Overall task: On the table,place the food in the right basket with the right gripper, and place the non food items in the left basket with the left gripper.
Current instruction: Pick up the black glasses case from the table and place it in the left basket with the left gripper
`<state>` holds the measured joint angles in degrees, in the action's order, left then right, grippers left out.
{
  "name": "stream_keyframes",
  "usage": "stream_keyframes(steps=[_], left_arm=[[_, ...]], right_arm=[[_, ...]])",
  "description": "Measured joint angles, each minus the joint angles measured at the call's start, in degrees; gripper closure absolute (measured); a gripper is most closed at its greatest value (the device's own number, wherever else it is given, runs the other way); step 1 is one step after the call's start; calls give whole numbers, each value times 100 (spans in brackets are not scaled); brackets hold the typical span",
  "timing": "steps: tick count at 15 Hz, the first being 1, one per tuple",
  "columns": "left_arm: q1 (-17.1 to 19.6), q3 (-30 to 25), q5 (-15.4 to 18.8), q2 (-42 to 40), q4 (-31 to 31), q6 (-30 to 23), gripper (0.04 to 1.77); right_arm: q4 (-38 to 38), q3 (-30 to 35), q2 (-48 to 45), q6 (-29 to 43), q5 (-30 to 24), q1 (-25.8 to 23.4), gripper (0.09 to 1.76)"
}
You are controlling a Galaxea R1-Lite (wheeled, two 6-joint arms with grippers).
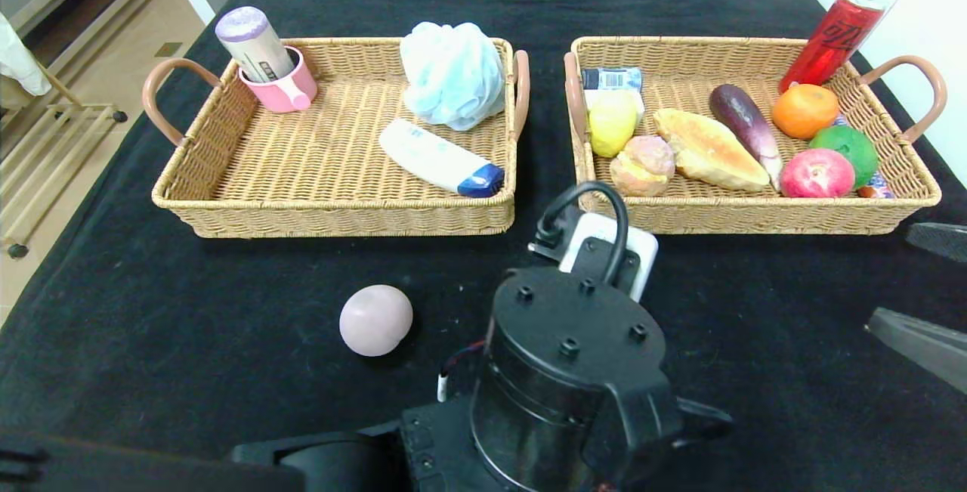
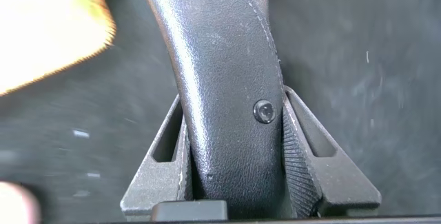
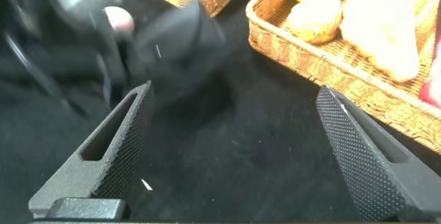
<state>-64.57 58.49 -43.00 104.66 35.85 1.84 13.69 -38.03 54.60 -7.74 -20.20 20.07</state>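
Bench (image 1: 189, 341) covered in black felt-like cloth; two woven wicker baskets with tan looped handles sit side by side at the far half. Left basket (image 1: 332, 208): a pink cup (image 1: 283, 88) in the far left corner with a grey, purple-capped cylinder leaning in it, a pale blue mesh bath pouf (image 1: 452, 75) against the right wall, a white squeeze tube with blue cap (image 1: 440, 158) lying flat near the front right corner. Right basket (image 1: 755, 216): yellow lemon-shaped fruit, knobbly pink-yellow bun, long crusty bread (image 1: 709, 149), glossy purple eggplant, orange, green fruit, red apple, a small white-and-blue pack in the far left corner, and a red can (image 1: 832, 37) tilted on the far right rim. Left hand (image 2: 238, 148) is clenched on a smooth black leather-textured object (image 2: 220, 79), elongated and curved, with a stitched edge and a small round stud; ribbed pads press both its sides. In the head view this arm's bulky black wrist sits centre foreground, just in front of the gap between the baskets, hiding the hand and what it holds. A matte pinkish-mauve ball (image 1: 375, 320) lies loose on the cloth, near the left arm and well short of the left basket. Right hand (image 3: 234, 155) hovers released over bare cloth near the right basket's front, textured wedge fingers wide apart, nothing between them.
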Motion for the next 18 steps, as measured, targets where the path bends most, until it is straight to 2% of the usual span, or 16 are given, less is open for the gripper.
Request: stream_keyframes(steps=[4,13,16,18], left_arm=[[319,55,11,-488,-13,177,104],[1563,702,516,-885,-46,901,104],[2097,912,675,-926,-101,1056,105],[2470,997,912,-953,-129,1097,105]], right_arm=[[0,6,35,0,2,5,14],[-9,9,55,0,2,9,14],[-2,13,83,0,11,5,14],[0,13,102,0,9,2,14]])
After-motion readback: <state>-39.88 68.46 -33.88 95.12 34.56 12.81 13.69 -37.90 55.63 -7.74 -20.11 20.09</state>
